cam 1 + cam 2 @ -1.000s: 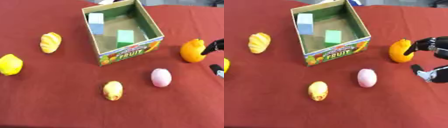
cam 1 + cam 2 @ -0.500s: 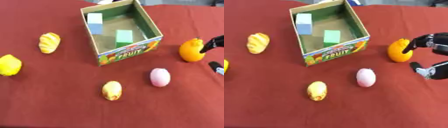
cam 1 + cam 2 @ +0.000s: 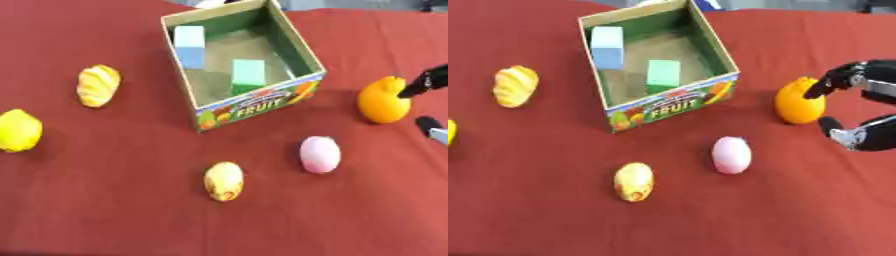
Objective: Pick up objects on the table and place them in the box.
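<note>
Red cloth (image 3: 105,210) covers the whole table, and on it stands one cardboard box (image 3: 254,102) with "FRUIT" printed on its near wall, open at the top. Two blocks are inside: one pale blue block (image 3: 189,46) against the left wall, one green block (image 3: 248,76) near the front. Outside the box, five loose pieces lie on the cloth. One yellow lemon (image 3: 18,130) sits at the far left edge, one striped bread-like piece (image 3: 98,85) lies left of the box, one small yellow-orange piece (image 3: 224,180) lies in front of the box, one pink egg shape (image 3: 319,154) lies just right of that, and one orange (image 3: 800,100) sits to the right of the box, apart from it.

Over on the right edge, the right hand (image 3: 868,107) comes in, spread wide: one dark finger (image 3: 822,86) hovers above the orange's upper right side, while the thumb (image 3: 842,134) hangs lower, just off the fruit. Nothing is clasped. The orange rests on the cloth. No left hand shows anywhere.
</note>
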Robot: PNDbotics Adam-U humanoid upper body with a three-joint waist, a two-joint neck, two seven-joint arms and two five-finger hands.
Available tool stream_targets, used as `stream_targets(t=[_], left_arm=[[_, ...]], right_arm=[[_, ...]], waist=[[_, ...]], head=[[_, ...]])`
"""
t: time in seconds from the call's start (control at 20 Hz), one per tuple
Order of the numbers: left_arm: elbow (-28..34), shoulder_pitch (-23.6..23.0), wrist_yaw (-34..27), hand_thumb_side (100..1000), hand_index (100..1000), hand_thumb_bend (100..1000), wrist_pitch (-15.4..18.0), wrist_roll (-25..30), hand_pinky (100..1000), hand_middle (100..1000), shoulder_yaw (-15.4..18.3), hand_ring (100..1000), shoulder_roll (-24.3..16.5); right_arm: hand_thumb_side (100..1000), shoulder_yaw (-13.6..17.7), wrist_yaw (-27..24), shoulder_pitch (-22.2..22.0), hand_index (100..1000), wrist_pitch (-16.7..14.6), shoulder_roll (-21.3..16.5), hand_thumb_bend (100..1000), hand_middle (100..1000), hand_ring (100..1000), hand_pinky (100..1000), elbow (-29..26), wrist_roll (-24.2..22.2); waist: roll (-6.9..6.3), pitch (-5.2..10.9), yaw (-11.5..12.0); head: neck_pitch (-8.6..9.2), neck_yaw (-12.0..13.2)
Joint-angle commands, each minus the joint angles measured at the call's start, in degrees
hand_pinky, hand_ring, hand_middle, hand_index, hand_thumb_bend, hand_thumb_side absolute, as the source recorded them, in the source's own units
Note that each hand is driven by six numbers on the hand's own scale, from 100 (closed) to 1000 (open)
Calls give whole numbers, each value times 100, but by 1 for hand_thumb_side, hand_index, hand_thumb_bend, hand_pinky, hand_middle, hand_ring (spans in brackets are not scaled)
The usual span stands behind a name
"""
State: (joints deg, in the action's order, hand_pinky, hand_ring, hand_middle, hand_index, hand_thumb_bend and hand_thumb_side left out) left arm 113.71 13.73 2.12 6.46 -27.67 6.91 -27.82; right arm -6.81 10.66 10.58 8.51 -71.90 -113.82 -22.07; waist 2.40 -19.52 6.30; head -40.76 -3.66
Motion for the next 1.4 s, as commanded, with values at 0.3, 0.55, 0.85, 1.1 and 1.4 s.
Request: stream_targets(t=[0.3, 0.55, 0.85, 1.1, 1.4], left_arm=[[88, 92, -61, 525, 822, 100, 9, 46, 734, 574, 2, 602, -190], [88, 112, -80, 525, 822, 100, 12, 62, 734, 574, -7, 602, -183], [88, 129, -109, 529, 822, 100, 9, 82, 734, 573, -22, 601, -174], [88, 141, -135, 531, 822, 100, 13, 94, 734, 573, -31, 601, -169], [88, 150, -175, 535, 822, 100, 21, 101, 733, 571, -35, 600, -161]], right_arm=[[316, -74, 15, 250, 831, 657, -185, 147, 782, 843, 863, -77, 367], [345, -152, 204, 396, 839, 830, -130, 233, 787, 847, 868, -28, 388], [375, -302, 593, 676, 863, 724, 9, 360, 813, 862, 874, 336, 268], [394, -397, 888, 908, 858, 646, 167, 359, 804, 859, 872, 777, 201], [456, -433, 1128, 1038, 852, 483, 266, 329, 794, 848, 873, 1179, 284]], waist=[[-25, 41, 31], [-35, 15, 56], [-36, -19, 101], [-39, -66, 149], [-45, -164, 193]], head=[[77, -41], [113, -72], [158, -109], [193, -151], [216, -170]])
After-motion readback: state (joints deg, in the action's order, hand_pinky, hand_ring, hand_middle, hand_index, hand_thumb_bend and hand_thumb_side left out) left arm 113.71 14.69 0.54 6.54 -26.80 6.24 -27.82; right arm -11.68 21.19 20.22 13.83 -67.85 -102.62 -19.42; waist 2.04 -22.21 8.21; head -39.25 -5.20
